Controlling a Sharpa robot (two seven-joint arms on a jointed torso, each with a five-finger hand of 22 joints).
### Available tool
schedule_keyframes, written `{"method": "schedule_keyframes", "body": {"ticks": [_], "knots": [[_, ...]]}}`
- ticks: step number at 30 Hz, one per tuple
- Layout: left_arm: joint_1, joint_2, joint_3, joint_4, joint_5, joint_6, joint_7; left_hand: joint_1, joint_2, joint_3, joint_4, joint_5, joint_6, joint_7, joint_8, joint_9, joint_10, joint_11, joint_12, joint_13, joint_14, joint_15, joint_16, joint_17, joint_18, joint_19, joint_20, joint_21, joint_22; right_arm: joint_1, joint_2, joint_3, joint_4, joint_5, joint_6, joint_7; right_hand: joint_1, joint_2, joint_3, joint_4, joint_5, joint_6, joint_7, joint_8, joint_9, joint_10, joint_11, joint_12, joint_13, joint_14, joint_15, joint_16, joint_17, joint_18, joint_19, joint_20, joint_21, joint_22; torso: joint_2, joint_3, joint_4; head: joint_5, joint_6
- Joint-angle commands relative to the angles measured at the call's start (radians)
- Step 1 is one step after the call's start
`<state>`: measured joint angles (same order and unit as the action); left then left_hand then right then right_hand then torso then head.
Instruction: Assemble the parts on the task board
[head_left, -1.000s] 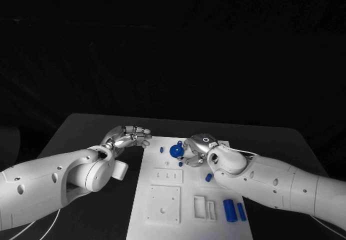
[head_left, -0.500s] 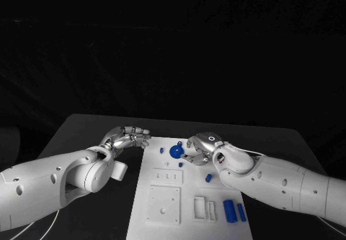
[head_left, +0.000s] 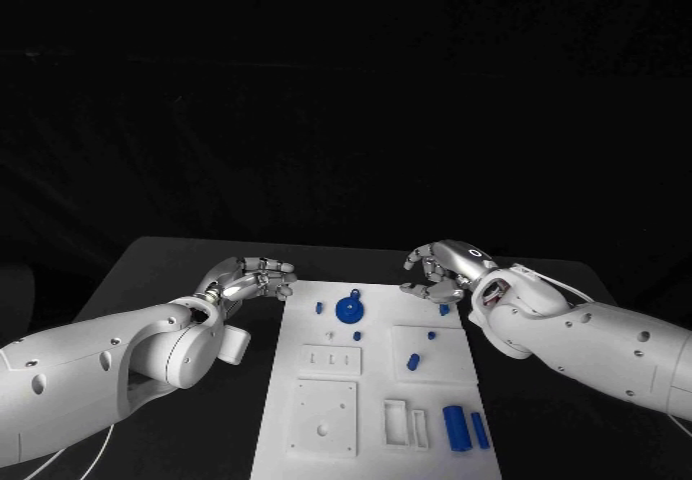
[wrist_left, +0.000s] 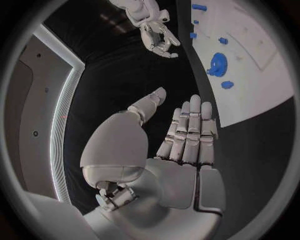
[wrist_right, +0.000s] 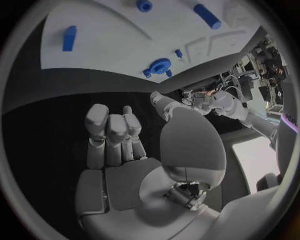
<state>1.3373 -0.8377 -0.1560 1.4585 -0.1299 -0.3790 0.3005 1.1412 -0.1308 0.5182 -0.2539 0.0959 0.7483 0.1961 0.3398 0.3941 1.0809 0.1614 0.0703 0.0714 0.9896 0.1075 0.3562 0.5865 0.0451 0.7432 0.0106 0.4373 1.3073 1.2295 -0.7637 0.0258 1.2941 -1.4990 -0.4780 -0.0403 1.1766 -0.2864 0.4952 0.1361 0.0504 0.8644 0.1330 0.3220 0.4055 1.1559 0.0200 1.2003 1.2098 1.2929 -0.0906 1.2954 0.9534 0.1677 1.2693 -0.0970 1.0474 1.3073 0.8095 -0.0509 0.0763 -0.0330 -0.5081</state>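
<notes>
Fingers of right hand apart and lightly curled, holding nothing; hovering off the far right corner of the task board. Fingers of left hand also loosely curled, nothing in them; hanging over the black table just left of the board's far edge, not touching it.

Blue gear sitting on the far part of the board, small blue part just left of it, another just nearer. Short blue peg mid-board, small blue stud just beyond it. Two blue cylinders side by side at near right, beside the white slotted blocks. Square plate with holes at near left.

Step in hand, by judgement: drawing the empty right hand back from the gear. For a later pick, best to come down from above, pinch the peg at its middle, keep other fingers spread clear of the stud.

In the way: gear and its small neighbours crowd the far end; a sweep there would scatter them. Cylinders could roll if nudged. Left hand well clear of that path.
</notes>
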Motion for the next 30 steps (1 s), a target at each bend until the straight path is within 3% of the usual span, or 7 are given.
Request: {"method": "schedule_keyframes", "body": {"ticks": [1,7,11,14,18,25,30], "knots": [[0.001,0.004,0.001,-0.007,0.002,0.024,0.022,-0.002,0.006,0.004,-0.001,0.001,0.010,0.002,0.006,0.002,0.018,-0.002,0.010,0.003,-0.003,0.003,-0.007,0.003,0.014,-0.005,0.000,0.005,0.021,0.000,-0.021,-0.001,-0.033,0.219,0.073,0.164,0.042,0.007,-0.006,-0.042,0.000,0.005,0.003,-0.001,0.002,-0.008,0.003,-0.004,-0.002,-0.002,0.003,-0.008,-0.002,0.094,-0.021,-0.006,0.000,0.015,-0.004,0.0065,-0.0115,-0.001,0.003],[0.001,0.008,0.001,-0.020,0.002,0.032,0.026,0.000,0.011,0.003,-0.006,0.001,0.019,-0.003,0.011,0.004,0.046,-0.011,0.020,0.006,-0.001,0.003,-0.008,0.006,0.014,-0.007,0.000,0.008,0.021,0.000,-0.057,-0.001,-0.094,0.244,0.127,0.210,0.079,0.035,-0.049,-0.152,0.030,0.006,0.008,-0.004,0.000,-0.015,0.008,-0.007,-0.005,-0.004,0.009,-0.012,0.001,0.094,-0.035,0.015,-0.002,0.016,-0.008,0.0140,-0.0235,0.001,0.005],[0.001,0.010,0.001,-0.023,0.002,0.033,0.028,0.002,0.011,0.003,-0.008,0.001,0.020,-0.003,0.011,0.005,0.050,-0.013,0.021,0.007,0.000,0.002,-0.008,0.007,0.014,-0.007,0.000,0.008,0.021,0.000,-0.073,-0.001,-0.117,0.255,0.142,0.222,0.073,0.042,-0.069,-0.218,0.091,0.006,0.010,-0.010,-0.004,-0.023,0.010,-0.012,-0.009,-0.006,0.011,-0.016,0.003,0.094,-0.040,0.025,-0.004,0.016,-0.008,0.0185,-0.0268,-0.003,0.004],[0.001,0.010,0.001,-0.024,0.002,0.035,0.029,0.003,0.011,0.003,-0.011,0.001,0.020,-0.003,0.011,0.004,0.049,-0.013,0.019,0.006,0.000,0.002,-0.009,0.007,0.014,-0.007,-0.001,0.009,0.021,-0.002,-0.073,-0.001,-0.142,0.259,0.158,0.232,0.066,0.049,-0.067,-0.271,0.197,0.004,0.010,-0.015,-0.008,-0.031,0.011,-0.018,-0.015,-0.006,0.012,-0.019,0.004,0.094,-0.044,0.031,-0.005,0.016,-0.008,0.0209,-0.0284,-0.006,0.003],[0.001,0.014,0.001,-0.026,0.002,0.037,0.031,0.004,0.010,0.003,-0.014,0.001,0.018,-0.002,0.010,0.004,0.041,-0.010,0.013,0.002,0.000,0.003,-0.010,0.009,0.013,-0.008,0.000,0.009,0.021,-0.013,-0.064,-0.001,-0.175,0.265,0.169,0.239,0.041,0.057,-0.061,-0.318,0.247,0.001,0.009,-0.021,-0.012,-0.038,0.008,-0.022,-0.018,-0.007,0.009,-0.023,0.006,0.094,-0.047,0.037,-0.007,0.015,-0.007,0.0230,-0.0292,-0.007,0.003],[0.000,0.015,0.001,-0.031,0.002,0.038,0.031,0.005,0.010,0.003,-0.016,0.001,0.016,-0.001,0.008,0.003,0.034,-0.007,0.007,0.000,-0.001,0.003,-0.011,0.010,0.013,-0.009,0.000,0.010,0.020,-0.038,-0.040,-0.001,-0.226,0.273,0.188,0.246,0.022,0.069,-0.026,-0.384,0.366,-0.003,0.006,-0.026,-0.016,-0.049,0.006,-0.028,-0.025,-0.007,0.007,-0.028,0.008,0.094,-0.047,0.041,-0.008,0.015,-0.008,0.0197,-0.0266,-0.009,-0.003],[0.000,0.016,0.001,-0.031,0.002,0.040,0.032,0.005,0.010,0.003,-0.017,0.001,0.015,-0.001,0.008,0.003,0.032,-0.007,0.005,-0.001,-0.001,0.003,-0.012,0.010,0.013,-0.009,0.000,0.010,0.020,-0.053,-0.015,-0.002,-0.256,0.275,0.197,0.250,0.012,0.078,-0.010,-0.409,0.384,-0.005,0.004,-0.028,-0.017,-0.051,0.003,-0.029,-0.026,-0.007,0.005,-0.030,0.010,0.094,-0.045,0.042,-0.008,0.015,-0.008,0.0182,-0.0269,-0.010,-0.007]]}}
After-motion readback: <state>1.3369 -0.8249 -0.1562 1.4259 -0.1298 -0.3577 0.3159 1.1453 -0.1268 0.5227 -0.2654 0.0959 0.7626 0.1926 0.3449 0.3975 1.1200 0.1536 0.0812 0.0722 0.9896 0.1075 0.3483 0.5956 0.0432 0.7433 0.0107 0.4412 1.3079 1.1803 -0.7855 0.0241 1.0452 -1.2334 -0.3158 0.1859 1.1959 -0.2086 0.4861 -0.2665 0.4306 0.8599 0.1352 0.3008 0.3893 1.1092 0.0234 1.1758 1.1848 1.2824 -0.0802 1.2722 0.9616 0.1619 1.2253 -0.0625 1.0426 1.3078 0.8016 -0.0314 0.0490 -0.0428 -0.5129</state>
